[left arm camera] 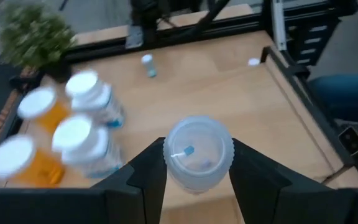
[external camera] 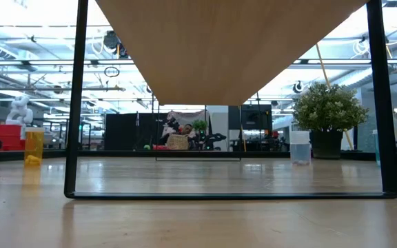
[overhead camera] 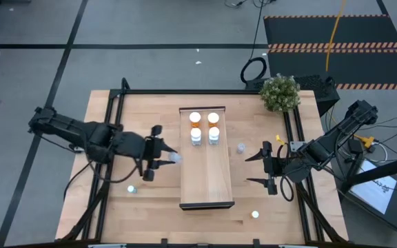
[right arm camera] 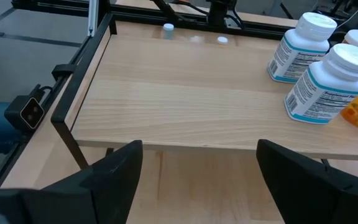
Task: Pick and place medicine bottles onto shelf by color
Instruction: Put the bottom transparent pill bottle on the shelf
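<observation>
The shelf (overhead camera: 206, 186) is a long light-wood tray raised on a black frame; the low view shows its underside (external camera: 233, 48). At its far end stand two orange bottles (overhead camera: 195, 118) and two white bottles (overhead camera: 214, 135) with white caps; the left wrist view shows these orange bottles (left arm camera: 23, 165) and white bottles (left arm camera: 82, 140) too. My left gripper (overhead camera: 169, 158) is at the shelf's left edge, shut on a pale bottle (left arm camera: 197, 155). My right gripper (overhead camera: 262, 169) hangs open right of the shelf, touching nothing (right arm camera: 197, 168). My left gripper pinches the pale bottle (overhead camera: 176, 158) between its two fingers (left arm camera: 145, 177), one on each side of the round body (left arm camera: 171, 163). The fingers come slanting down from the table's left. One round end of the bottle faces the wrist camera. It is held clear of the table, at the shelf's left edge.
Loose bottles stand on the table: one right of the shelf (overhead camera: 240, 147), one near left (overhead camera: 132, 188), one near right (overhead camera: 255, 214). A potted plant (overhead camera: 280, 92) sits at the far right corner. Black rails (overhead camera: 109, 131) run along the table's sides.
</observation>
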Robot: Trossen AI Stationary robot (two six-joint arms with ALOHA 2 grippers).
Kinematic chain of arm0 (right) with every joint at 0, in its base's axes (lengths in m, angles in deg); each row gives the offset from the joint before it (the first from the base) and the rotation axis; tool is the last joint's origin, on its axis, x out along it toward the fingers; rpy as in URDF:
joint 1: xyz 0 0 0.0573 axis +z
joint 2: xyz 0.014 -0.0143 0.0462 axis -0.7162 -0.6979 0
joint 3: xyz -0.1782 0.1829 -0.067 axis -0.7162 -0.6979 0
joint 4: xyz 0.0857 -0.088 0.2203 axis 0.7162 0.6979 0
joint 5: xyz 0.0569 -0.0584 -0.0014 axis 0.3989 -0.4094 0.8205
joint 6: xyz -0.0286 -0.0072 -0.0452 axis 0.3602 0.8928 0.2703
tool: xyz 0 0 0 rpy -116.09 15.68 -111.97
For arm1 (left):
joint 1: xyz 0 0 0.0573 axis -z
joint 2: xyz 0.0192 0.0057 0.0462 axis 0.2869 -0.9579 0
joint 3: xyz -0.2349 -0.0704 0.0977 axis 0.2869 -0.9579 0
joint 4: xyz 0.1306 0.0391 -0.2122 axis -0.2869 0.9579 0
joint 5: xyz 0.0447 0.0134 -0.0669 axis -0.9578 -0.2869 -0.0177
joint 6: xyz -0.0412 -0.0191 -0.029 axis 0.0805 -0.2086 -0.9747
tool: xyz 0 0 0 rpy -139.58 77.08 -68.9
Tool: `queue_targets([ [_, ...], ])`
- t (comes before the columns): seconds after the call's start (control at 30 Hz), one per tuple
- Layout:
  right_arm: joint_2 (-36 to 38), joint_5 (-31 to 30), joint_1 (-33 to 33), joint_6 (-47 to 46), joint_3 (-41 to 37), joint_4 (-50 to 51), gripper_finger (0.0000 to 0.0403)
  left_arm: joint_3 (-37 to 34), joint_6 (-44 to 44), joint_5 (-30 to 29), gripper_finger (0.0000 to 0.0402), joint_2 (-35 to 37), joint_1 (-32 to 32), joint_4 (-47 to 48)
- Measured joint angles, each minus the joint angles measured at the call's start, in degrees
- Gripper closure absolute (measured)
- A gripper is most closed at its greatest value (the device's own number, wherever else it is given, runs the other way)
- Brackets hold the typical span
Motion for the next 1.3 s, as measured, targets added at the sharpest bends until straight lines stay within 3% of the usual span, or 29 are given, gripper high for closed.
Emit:
queue_targets([
  [0.33, 0.00, 0.11, 0.00, 0.20, 0.00, 0.45, 0.0095, 10.62, 8.39, 5.99, 0.0245, -11.87, -6.13, 0.81],
  [0.63, 0.00, 0.13, 0.00, 0.35, 0.00, 0.98, 0.0095, 10.99, 6.45, 6.07, 0.0245, -17.56, -10.33, 2.17],
  [1.3, 0.00, 0.15, 0.00, 1.03, 0.00, 0.87, 0.0095, 11.02, 7.68, 6.32, 0.0245, -23.45, -10.28, 3.42],
])
